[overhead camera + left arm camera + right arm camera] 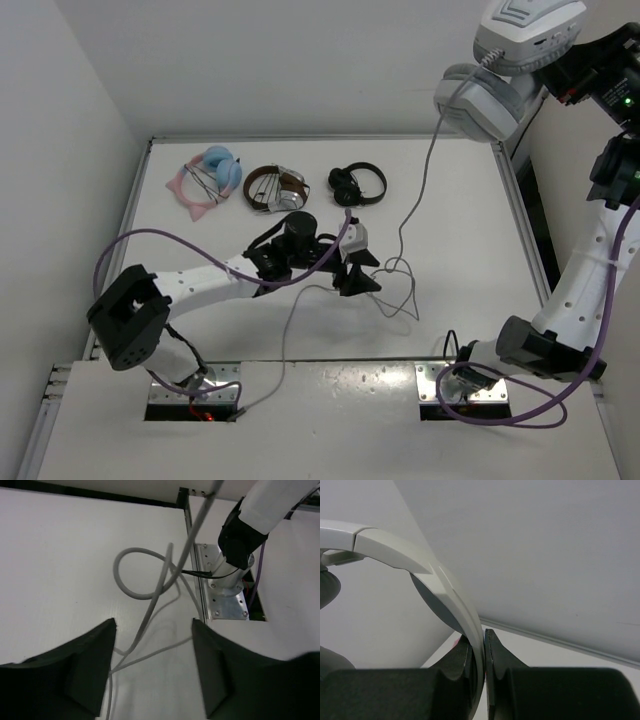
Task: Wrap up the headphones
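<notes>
White tabletop [470, 230] setup: left gripper [154, 645] sat spread wide, straddling the thin grey cable [147, 616], which ran up and right to the big white over-ear headphones [505, 60], headband pinched in the right gripper [484, 652] high above the table, so left was nearer the slack

right gripper [479, 677] fingers pinch white headband of headphones [395, 550], grey earcup at left, table edge behind
</notes>
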`<action>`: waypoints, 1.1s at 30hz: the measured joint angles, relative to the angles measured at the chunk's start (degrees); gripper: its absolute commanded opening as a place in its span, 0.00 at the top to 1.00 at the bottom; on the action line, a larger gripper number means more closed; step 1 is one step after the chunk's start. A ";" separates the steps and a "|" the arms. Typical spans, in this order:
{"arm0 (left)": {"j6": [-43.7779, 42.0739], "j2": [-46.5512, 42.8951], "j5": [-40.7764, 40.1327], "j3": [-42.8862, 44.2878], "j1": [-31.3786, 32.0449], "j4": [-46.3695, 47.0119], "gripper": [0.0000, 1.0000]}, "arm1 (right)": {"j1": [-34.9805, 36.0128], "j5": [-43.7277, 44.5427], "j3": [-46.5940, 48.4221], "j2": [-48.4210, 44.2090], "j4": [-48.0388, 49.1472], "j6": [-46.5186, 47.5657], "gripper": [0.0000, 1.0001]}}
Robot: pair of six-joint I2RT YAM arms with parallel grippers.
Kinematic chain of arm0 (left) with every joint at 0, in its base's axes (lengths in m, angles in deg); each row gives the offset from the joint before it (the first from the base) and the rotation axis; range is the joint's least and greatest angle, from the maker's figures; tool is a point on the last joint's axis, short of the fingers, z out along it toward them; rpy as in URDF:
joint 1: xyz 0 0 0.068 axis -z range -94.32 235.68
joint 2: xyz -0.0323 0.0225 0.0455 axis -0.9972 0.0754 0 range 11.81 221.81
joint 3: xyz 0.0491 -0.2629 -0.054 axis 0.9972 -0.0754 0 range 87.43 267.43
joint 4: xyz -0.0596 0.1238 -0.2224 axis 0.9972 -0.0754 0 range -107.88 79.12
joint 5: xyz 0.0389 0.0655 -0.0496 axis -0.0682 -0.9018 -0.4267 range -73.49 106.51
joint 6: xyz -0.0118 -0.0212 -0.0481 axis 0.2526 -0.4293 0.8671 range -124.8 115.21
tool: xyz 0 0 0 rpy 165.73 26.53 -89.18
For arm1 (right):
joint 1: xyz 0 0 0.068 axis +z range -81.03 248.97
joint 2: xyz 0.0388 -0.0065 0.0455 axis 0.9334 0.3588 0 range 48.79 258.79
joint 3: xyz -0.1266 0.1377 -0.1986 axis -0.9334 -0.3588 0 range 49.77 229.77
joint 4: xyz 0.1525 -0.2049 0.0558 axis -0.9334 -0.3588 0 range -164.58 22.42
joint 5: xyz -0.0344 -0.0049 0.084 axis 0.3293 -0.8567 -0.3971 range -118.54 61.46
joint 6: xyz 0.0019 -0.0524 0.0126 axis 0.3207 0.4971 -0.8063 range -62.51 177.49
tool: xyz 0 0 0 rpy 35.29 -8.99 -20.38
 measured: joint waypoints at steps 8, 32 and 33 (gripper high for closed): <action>-6.88 5.25 -2.16 7.98 1.33 -6.38 1.00 | -0.85 -1.46 0.00 0.00 0.02 -0.76 1.00; 0.63 11.98 -35.65 17.57 -9.05 -14.56 1.00 | -5.53 -13.09 -2.54 -2.95 13.57 -14.56 1.00; 0.17 10.97 -35.36 15.61 -9.05 -15.41 1.00 | -5.53 -13.09 -1.79 -2.95 14.16 -14.97 1.00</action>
